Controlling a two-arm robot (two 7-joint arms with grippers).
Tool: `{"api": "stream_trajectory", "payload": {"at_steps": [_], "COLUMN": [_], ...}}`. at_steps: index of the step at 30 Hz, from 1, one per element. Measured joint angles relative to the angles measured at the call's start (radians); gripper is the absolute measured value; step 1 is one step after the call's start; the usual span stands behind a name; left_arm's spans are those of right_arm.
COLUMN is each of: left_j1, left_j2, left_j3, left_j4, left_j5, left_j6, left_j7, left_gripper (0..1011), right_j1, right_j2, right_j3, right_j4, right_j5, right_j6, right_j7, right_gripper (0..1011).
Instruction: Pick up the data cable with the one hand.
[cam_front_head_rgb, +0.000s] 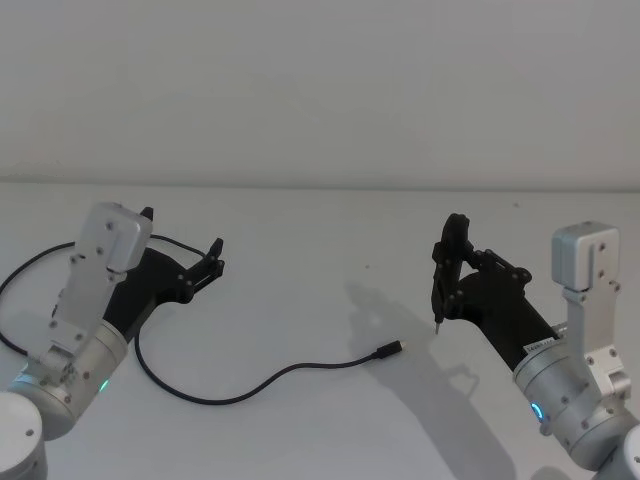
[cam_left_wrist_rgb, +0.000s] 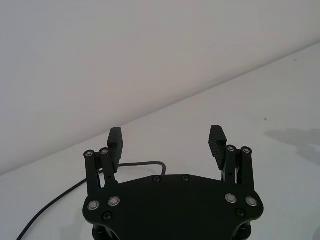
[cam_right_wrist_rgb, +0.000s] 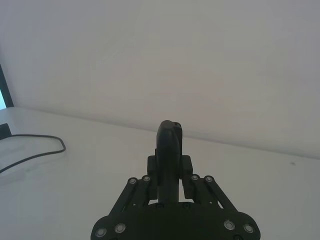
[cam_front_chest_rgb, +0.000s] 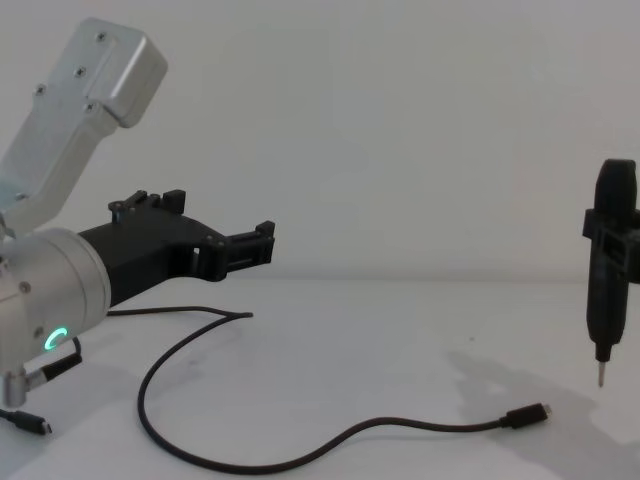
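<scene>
— Head view first: what is the data cable (cam_front_head_rgb: 290, 369) like?
— A thin, matte black cord, limp, lying flat on the smooth white surface (cam_front_head_rgb: 300, 250). It ends in a small black plug (cam_front_head_rgb: 388, 350) with a short silver tip.
— Which way does it run?
— The plug's long axis sits close to the 9-to-3 line, tip toward 3 o'clock, a shade toward 2. From there the cord sags back toward 8 o'clock, bends up toward 12, passes beneath the left pincer (cam_front_head_rgb: 183, 229) and loops away toward 9.
— And that pincer?
— Black and angular, built of linked bars with ribbed pads, on a fat silver cylinder with a glowing green ring (cam_front_chest_rgb: 57, 338). In the left wrist view its fingers (cam_left_wrist_rgb: 115, 142) stand wide apart with nothing between them, the cord (cam_left_wrist_rgb: 145, 162) curving beyond. In the chest view it (cam_front_chest_rgb: 220, 213) hangs above the surface, clear of the cable (cam_front_chest_rgb: 330, 440).
— The other side?
— The right pincer (cam_front_head_rgb: 452, 262), out at 3 o'clock, is clenched on a slim black pen-shaped tool (cam_front_head_rgb: 443, 290) held nearly upright, metal tip down. The plug lies near that tip, at about its 8 o'clock, not touching it.
</scene>
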Motion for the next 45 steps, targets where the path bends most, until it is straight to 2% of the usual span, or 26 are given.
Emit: {"api": "stream_trajectory", "payload": {"at_steps": [31, 38, 43, 45], "left_j1": [-0.001, -0.018, -0.039, -0.055], "left_j2": [0.000, 0.004, 0.010, 0.015], "left_j3": [0.001, 0.007, 0.017, 0.025], "left_j4": [0.001, 0.004, 0.008, 0.010], "left_j5": [0.000, -0.008, -0.024, -0.036], "left_j6": [0.002, 0.015, 0.037, 0.057], "left_j7": [-0.003, -0.043, -0.093, -0.131], "left_gripper": [1000, 1001, 1001, 1000], "right_j1": [0.000, 0.000, 0.000, 0.000], "right_j2": [0.000, 0.000, 0.000, 0.000], "right_j3": [0.000, 0.000, 0.000, 0.000], "right_j4": [0.000, 0.000, 0.000, 0.000], "right_j5": [0.000, 0.000, 0.000, 0.000], "right_j6": [0.000, 0.000, 0.000, 0.000], "right_j7": [0.000, 0.000, 0.000, 0.000], "right_gripper": [274, 274, 274, 275]}}
